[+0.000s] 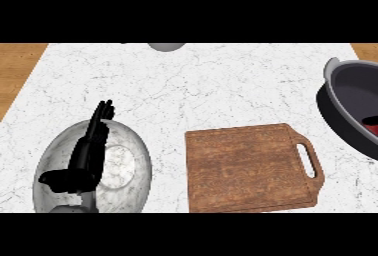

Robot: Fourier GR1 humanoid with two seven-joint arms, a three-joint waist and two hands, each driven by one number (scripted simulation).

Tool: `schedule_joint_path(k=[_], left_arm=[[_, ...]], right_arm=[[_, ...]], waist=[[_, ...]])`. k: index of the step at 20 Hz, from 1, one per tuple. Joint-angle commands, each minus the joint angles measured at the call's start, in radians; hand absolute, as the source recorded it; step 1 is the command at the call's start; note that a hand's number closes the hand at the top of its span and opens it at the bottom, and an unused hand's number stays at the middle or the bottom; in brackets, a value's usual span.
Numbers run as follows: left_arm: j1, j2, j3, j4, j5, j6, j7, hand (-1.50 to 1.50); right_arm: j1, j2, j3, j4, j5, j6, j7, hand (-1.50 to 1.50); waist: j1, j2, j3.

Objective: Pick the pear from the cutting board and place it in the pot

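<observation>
Wood [16, 70] along the far left edge, then white marble counter [221, 85] spreading rightward; near left, silvery round plate [129, 165] lying flat on the marble; above that plate, left hand [81, 160], black, with fingers [100, 120] straight and close together, pointing far, thumb out to the left, holding nothing; at the far edge, grey rounded thing [167, 46], cut off and not identifiable; right of centre and near, wooden cutting board [244, 167] lying flat, handle slot at its right side; at the right edge, dark pot [347, 95], partly out of view, apart from the board; inside it, small red patch [371, 121]; impossible to tell whether that patch is the pear.
</observation>
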Motion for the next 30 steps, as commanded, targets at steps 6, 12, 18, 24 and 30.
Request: schedule_joint_path(k=[6,12,18,24,30], left_arm=[[-0.033,0.012,0.033,0.024,0.008,0.001,0.016,0.00],[-0.018,-0.012,0.016,0.021,-0.007,0.017,-0.002,0.00],[-0.002,0.002,0.048,0.049,0.009,-0.013,-0.045,0.00],[-0.033,-0.004,0.056,0.065,0.000,-0.007,-0.024,0.00],[-0.026,-0.026,0.036,0.043,-0.026,0.007,0.006,0.00]], right_arm=[[-0.002,0.091,-0.155,-0.220,-0.210,-0.338,-0.327,-1.50],[0.098,0.120,-0.313,-0.372,-0.486,-0.358,-0.601,-1.50],[0.238,0.166,-0.379,-0.445,-0.686,-0.342,-0.791,-1.50],[0.387,0.120,-0.400,-0.560,-0.822,-0.217,-0.886,-1.50],[0.506,0.124,-0.424,-0.555,-0.952,-0.168,-1.007,-1.50]], waist=[[-0.020,-0.006,0.002],[-0.034,-0.011,0.000],[-0.028,-0.010,-0.002],[-0.032,-0.012,-0.003],[-0.029,-0.011,-0.002]])
